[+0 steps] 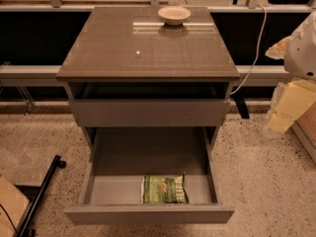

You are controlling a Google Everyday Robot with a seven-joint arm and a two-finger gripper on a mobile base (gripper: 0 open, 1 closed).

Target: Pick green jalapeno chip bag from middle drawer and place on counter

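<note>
The green jalapeno chip bag [164, 189] lies flat at the front of the open middle drawer [148, 214], just right of centre. The counter [123, 53] is the glossy grey-brown slab on top of the cabinet, with a tiny white speck. My gripper [291, 107] shows as cream-coloured parts under the white arm housing [303, 48] at the right edge. It hangs beside the cabinet above counter height, well apart from the bag and holding nothing that I can see.
A shallow beige bowl [174, 15] stands at the back of the counter. The upper drawer [148, 112] is almost shut. A black stand leg [42, 191] lies on the speckled floor at left. A white cable [254, 53] hangs right of the cabinet.
</note>
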